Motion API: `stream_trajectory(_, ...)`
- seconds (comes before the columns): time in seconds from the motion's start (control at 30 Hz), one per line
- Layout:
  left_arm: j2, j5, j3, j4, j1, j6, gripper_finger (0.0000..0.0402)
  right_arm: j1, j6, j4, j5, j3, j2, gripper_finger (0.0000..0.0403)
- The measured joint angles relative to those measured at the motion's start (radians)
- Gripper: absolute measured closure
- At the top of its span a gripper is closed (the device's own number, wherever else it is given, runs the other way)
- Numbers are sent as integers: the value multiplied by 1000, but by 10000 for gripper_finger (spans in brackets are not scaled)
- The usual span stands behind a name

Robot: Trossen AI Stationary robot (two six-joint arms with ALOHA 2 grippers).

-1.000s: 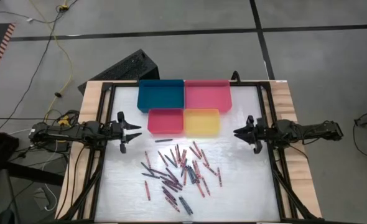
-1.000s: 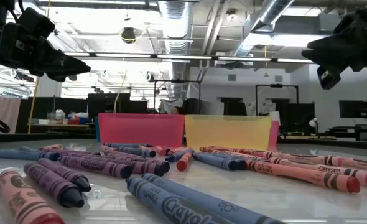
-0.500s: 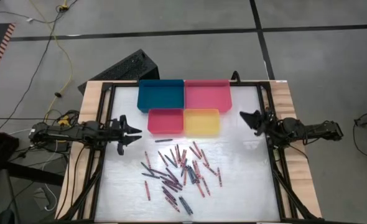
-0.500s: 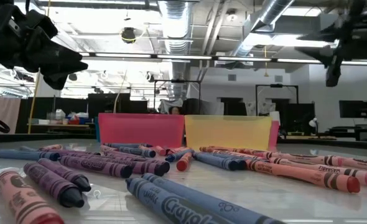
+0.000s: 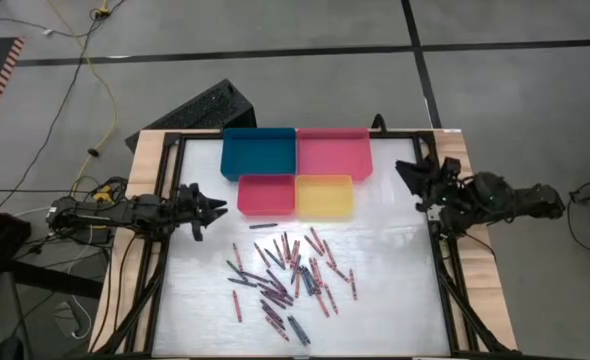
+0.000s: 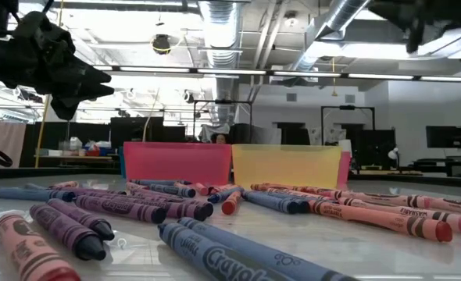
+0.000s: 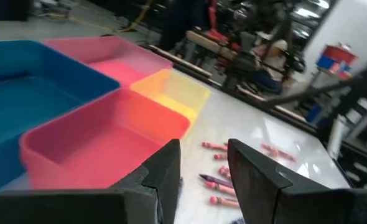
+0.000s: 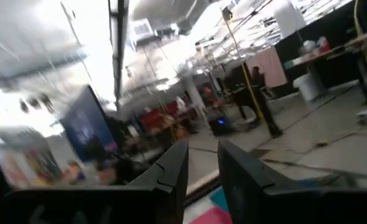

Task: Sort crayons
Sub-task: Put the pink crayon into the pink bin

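Note:
Several crayons (image 5: 290, 280), red, pink, purple and dark blue, lie scattered flat on the white table top; in the low view the crayons (image 6: 176, 207) fill the foreground. My left gripper (image 5: 215, 208) hovers at the table's left side, level, open, with nothing between its fingers (image 7: 171, 168). It points toward the red tray (image 5: 266, 194). My right gripper (image 5: 410, 175) is raised at the table's right edge, tipped upward, open and holding nothing. Its wrist view shows mostly the room beyond its fingers (image 8: 171, 171).
Four trays stand at the table's far middle: blue (image 5: 258, 152) and pink (image 5: 333, 152) behind, red and yellow (image 5: 325, 196) in front. A dark frame (image 5: 175, 140) borders the table. Bare table top lies left and right of the crayon pile.
My right gripper has risen well above the table and tipped its fingers upward, drifting toward the far edge in the high view. My left gripper has rolled about its own pointing line while staying in place. The crayons have not moved.

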Motion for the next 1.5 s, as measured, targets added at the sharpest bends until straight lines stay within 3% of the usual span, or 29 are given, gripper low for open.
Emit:
stream_trajectory(0.1, 0, -29, 0, 1, 0, -4, 278, 0, -17, -164, 7, 153, 182, 290)
stream_trajectory(0.23, 0, -39, 0, 1, 0, -3, 278, -1, 92, -550, 49, 366, 419, 290)
stream_trajectory(0.37, 0, -39, 0, 1, 0, -5, 278, -18, 470, -961, 53, 547, 637, 290)
stream_trajectory(0.53, 0, -44, 0, 1, 0, 5, 278, 16, 801, -1232, -132, 638, 863, 290)
stream_trajectory(0.67, 0, -73, 0, 3, 0, 20, 278, 103, 976, -1254, -264, 640, 1017, 290)
stream_trajectory(1.07, 0, -98, 0, 3, 0, -21, 277, 487, 1510, -1054, -340, 641, 1257, 289)
stream_trajectory(1.23, 0, -117, 0, 4, 0, -21, 266, 564, 1580, -927, -341, 642, 1314, 278)
stream_trajectory(1.5, 0, -129, 0, 4, 0, -21, 244, 545, 1582, -866, -343, 642, 1370, 237)
